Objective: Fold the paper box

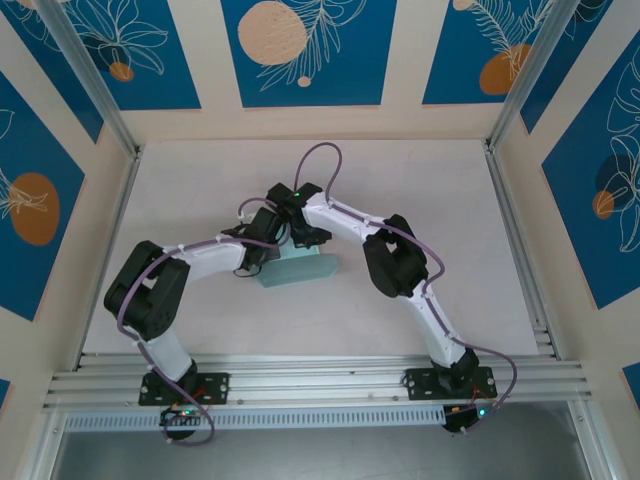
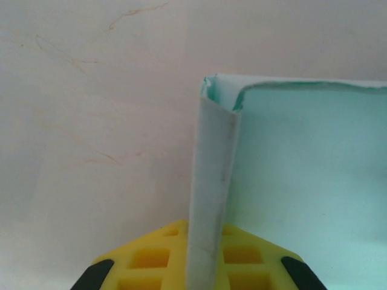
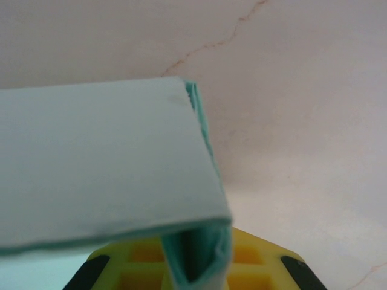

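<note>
The paper box (image 1: 303, 269) is pale light-blue card, partly folded, lying mid-table between my two arms. My left gripper (image 1: 259, 266) is at the box's left end. In the left wrist view its yellow fingers (image 2: 151, 260) are shut on an upright side flap of the paper box (image 2: 302, 181), which rises between them. My right gripper (image 1: 307, 241) comes down on the box's far edge. In the right wrist view its yellow fingers (image 3: 254, 260) are pinched on a folded edge under a broad panel of the paper box (image 3: 103, 163).
The pale marbled tabletop (image 1: 420, 190) spreads around the box. Metal frame rails (image 1: 515, 230) run along both sides, and a slotted rail (image 1: 320, 375) crosses the near edge by the arm bases.
</note>
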`<control>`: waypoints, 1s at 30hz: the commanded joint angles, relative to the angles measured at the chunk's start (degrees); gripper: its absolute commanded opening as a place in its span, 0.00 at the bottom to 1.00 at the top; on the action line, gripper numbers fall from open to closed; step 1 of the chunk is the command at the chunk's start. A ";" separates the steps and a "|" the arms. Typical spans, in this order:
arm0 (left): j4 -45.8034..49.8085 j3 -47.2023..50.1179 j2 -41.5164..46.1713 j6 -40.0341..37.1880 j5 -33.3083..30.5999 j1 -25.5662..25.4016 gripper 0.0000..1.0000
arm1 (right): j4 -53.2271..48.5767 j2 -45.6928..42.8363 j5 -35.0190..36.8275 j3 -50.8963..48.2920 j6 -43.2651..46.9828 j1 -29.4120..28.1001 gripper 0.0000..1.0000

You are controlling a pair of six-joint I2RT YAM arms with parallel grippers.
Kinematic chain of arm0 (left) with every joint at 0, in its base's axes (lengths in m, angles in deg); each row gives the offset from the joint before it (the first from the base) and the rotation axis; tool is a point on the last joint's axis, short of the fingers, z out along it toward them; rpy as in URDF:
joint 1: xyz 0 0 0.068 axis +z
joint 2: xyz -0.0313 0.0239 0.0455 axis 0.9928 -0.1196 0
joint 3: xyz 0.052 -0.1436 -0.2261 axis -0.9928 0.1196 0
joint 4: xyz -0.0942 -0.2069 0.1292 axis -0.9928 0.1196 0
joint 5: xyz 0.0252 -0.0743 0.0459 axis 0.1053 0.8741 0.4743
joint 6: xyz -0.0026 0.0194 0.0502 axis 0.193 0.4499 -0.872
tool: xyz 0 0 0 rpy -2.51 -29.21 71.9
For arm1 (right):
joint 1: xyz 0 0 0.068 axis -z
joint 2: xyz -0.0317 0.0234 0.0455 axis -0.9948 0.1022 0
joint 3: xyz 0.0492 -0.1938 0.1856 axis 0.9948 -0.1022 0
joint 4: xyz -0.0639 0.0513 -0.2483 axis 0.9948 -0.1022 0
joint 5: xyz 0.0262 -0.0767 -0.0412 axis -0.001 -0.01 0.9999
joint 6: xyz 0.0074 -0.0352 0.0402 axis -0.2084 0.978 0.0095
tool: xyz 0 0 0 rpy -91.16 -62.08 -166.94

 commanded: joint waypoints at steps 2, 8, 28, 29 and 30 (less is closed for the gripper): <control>5.54 0.25 1.61 -2.23 -7.48 1.80 0.20 | -10.41 2.07 11.93 -6.70 2.90 1.38 0.01; 1.85 -0.27 11.06 -5.94 2.36 1.80 0.61 | -3.57 -0.58 6.93 -7.21 11.70 1.20 0.01; -5.80 13.08 25.05 -3.17 26.61 17.17 0.82 | 2.07 -0.29 -7.16 0.36 44.53 1.51 0.45; -6.05 13.08 24.58 -3.30 27.15 17.18 0.81 | 1.47 0.45 -7.64 2.13 44.76 1.55 0.48; -6.25 13.08 24.21 -3.52 27.64 17.22 0.81 | 0.98 1.01 -7.62 3.84 44.97 1.55 0.51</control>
